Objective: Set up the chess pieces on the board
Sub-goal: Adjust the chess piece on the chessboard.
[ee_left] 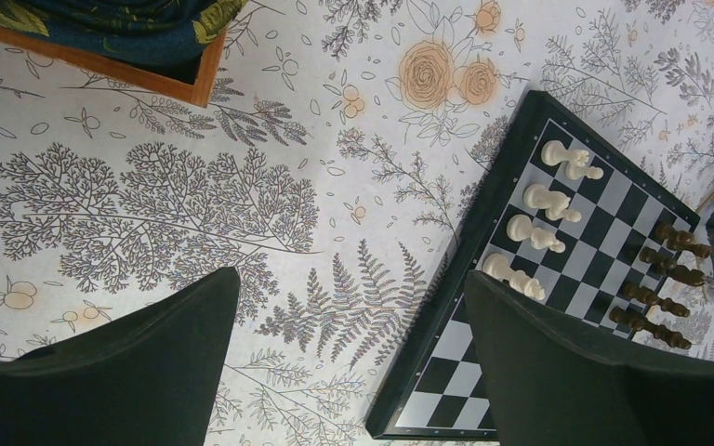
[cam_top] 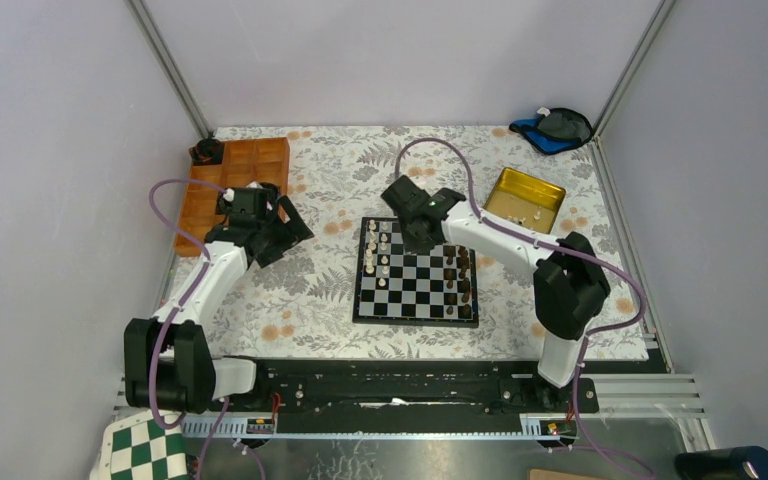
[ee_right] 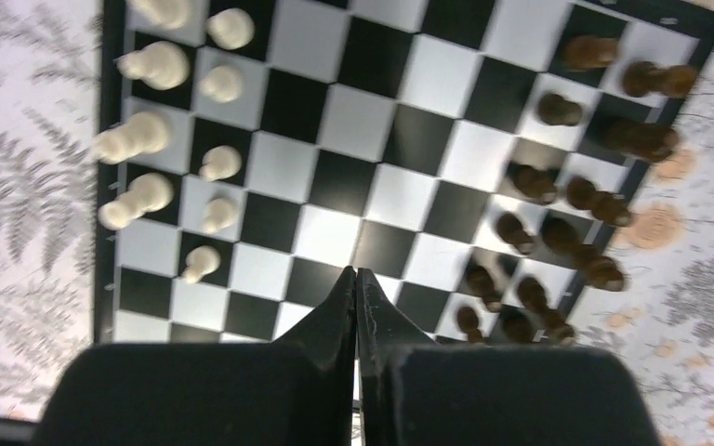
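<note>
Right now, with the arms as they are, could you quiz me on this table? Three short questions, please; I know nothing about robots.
1. True or false: the right arm has its jaws shut with nothing between them, above the board.
2. Seen from overhead, along which edge of the board do the white pieces stand? A) left B) right C) near
3. Fill in: the left arm has its jaws ____ over the flowered cloth, beside the board.
Key: 1 true; 2 A; 3 open.
</note>
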Available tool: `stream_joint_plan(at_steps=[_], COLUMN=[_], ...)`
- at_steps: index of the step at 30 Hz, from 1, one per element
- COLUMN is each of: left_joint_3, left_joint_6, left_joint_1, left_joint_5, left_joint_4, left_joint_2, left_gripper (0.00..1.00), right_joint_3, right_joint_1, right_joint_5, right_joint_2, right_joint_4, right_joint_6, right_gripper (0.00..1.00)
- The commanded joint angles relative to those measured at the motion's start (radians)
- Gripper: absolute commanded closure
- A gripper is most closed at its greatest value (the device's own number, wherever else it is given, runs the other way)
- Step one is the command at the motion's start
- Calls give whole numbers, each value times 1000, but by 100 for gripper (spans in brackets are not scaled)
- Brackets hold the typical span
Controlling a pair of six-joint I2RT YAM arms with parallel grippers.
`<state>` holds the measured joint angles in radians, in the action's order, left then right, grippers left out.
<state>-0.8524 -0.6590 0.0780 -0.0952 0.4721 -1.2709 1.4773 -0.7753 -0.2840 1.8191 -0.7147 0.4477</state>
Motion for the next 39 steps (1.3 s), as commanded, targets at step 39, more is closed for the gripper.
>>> stream_joint_plan(at_steps=[39], left_joint_3=[-8], left_joint_6=[44], left_joint_1=[5], left_joint_5=[35], left_joint_4=[1], left_joint_2=[-58], left_gripper=[1], right_joint_3=[69], right_joint_1=[-102], right_joint_5=[140], right_joint_2=[205], right_joint_4=[156], right_joint_6=[43], right_gripper=[100])
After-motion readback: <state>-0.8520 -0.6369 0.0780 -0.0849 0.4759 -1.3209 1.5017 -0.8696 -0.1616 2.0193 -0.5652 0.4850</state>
